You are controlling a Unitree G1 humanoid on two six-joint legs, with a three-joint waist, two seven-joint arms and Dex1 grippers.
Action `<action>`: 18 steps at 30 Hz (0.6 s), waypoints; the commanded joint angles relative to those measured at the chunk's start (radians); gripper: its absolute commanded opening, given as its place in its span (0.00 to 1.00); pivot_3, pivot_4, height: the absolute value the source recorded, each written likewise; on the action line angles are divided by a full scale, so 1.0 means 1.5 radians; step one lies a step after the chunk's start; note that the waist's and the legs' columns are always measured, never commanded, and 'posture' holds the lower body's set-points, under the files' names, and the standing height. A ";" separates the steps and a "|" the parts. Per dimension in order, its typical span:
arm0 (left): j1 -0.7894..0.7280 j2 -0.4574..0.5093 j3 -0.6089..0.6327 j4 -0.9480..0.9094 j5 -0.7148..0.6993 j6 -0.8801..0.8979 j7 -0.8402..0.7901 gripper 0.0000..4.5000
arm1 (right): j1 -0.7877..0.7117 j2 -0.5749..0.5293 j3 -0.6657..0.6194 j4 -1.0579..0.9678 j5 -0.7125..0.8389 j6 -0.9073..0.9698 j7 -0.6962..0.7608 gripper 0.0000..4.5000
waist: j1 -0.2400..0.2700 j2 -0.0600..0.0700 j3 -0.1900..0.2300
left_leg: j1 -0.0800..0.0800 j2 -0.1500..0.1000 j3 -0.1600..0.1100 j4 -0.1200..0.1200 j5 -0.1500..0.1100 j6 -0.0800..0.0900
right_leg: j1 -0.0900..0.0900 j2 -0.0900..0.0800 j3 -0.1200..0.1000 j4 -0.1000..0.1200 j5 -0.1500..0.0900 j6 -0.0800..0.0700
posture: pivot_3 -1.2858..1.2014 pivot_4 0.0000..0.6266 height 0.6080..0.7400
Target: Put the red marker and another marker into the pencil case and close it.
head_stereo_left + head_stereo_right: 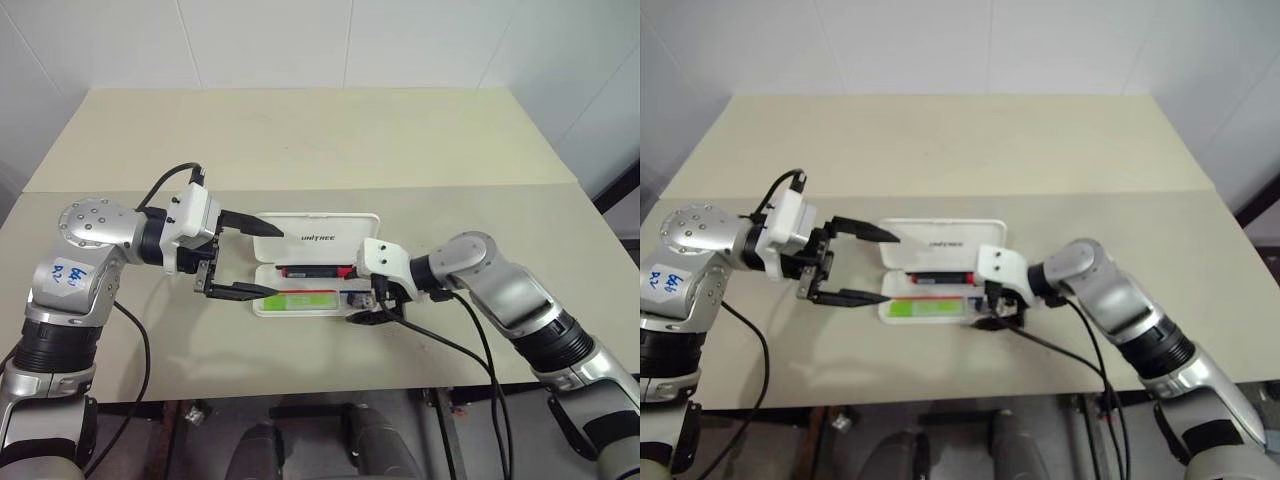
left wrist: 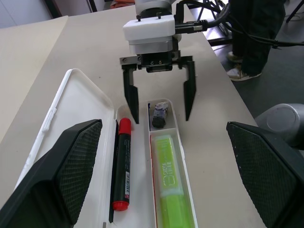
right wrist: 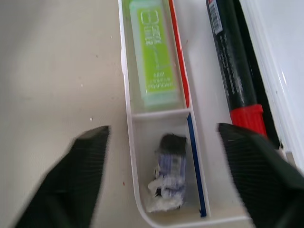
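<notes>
1. Right gripper (image 1: 372, 312): 2 black fingers spread apart, holding nothing. It hangs over the near right end of the pencil case (image 1: 320, 236), fingertips straddling the small end compartment.
2. Left gripper (image 1: 262, 262): 2 black fingers spread wide, empty. It points in from the case's left end, 1 finger reaching over the lid, the other over the near edge of the tray.
3. Count: 1 case, 2 markers, 1 small dark crumpled object (image 3: 168, 173), 2 grippers.
4. Pencil case: white, flat, rounded corners, lying open near the front of the table (image 1: 300, 130). The lid is folded back away from the robot, dark "UNITREE" lettering showing on it. The tray has a thin red stripe and a thin blue stripe along its inner divider.
5. Red marker (image 2: 123, 164): slim, black barrel with white printing, red at both ends. It lies lengthwise in the tray's far channel, next to the hinge.
6. Another marker (image 2: 172, 185): stubby, lime-green, pale printing on its face. It lies lengthwise in the near long compartment, beside the red stripe.
7. Small dark object: sits alone in the short end compartment, just past the green marker's end, below the right gripper.
</notes>
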 commanded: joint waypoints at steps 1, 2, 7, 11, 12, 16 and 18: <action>-0.010 0.005 0.008 -0.004 -0.001 -0.009 0.002 1.00 | -0.018 0.018 -0.060 0.000 0.034 -0.057 0.014 0.99 | 0.001 0.000 0.000 | 0.000 0.000 0.000 0.000 0.000 0.000 | 0.000 0.000 0.000 0.000 0.000 0.000 | 0.52 0.24 1.00; -0.012 0.004 0.006 0.000 0.001 -0.012 0.001 1.00 | -0.013 0.020 -0.071 -0.002 0.046 -0.083 0.030 0.99 | 0.001 0.000 0.000 | 0.000 0.000 0.000 0.000 0.000 0.000 | 0.000 0.000 0.000 0.000 0.000 0.000 | 0.52 0.24 1.00; -0.025 0.000 -0.003 0.020 0.005 -0.018 -0.005 1.00 | 0.008 0.042 -0.149 -0.010 0.138 -0.126 0.073 0.99 | 0.001 0.000 0.000 | 0.000 0.000 0.000 0.000 0.000 0.000 | 0.000 0.000 0.000 -0.001 0.000 0.000 | 0.52 0.24 1.00; -0.030 0.008 -0.001 0.045 0.008 -0.030 -0.017 1.00 | 0.042 0.022 -0.211 -0.037 0.196 -0.150 0.108 0.99 | 0.003 0.000 0.000 | 0.000 0.000 -0.001 0.000 0.000 0.000 | 0.000 0.000 -0.001 -0.001 0.000 0.000 | 0.52 0.24 1.00; -0.027 0.013 0.002 0.052 0.010 -0.035 -0.020 1.00 | 0.052 0.015 -0.226 -0.046 0.207 -0.153 0.112 0.99 | 0.003 0.000 0.000 | 0.000 0.000 -0.001 0.000 0.000 0.000 | 0.000 0.000 -0.001 -0.001 0.000 0.000 | 0.52 0.24 1.00; 0.005 0.043 0.028 0.067 0.009 -0.048 -0.030 1.00 | 0.085 -0.005 -0.302 -0.072 0.237 -0.161 0.083 0.99 | 0.001 0.000 0.000 | 0.000 0.000 -0.001 0.000 0.000 0.000 | 0.000 0.000 -0.001 -0.001 0.000 0.000 | 0.52 0.24 1.00; 0.019 0.054 0.037 0.079 0.010 -0.058 -0.032 1.00 | 0.100 -0.011 -0.336 -0.079 0.252 -0.153 0.066 0.99 | -0.001 0.000 0.000 | 0.000 0.000 -0.001 0.000 0.000 0.000 | 0.000 0.000 0.000 0.000 0.000 0.000 | 0.52 0.24 1.00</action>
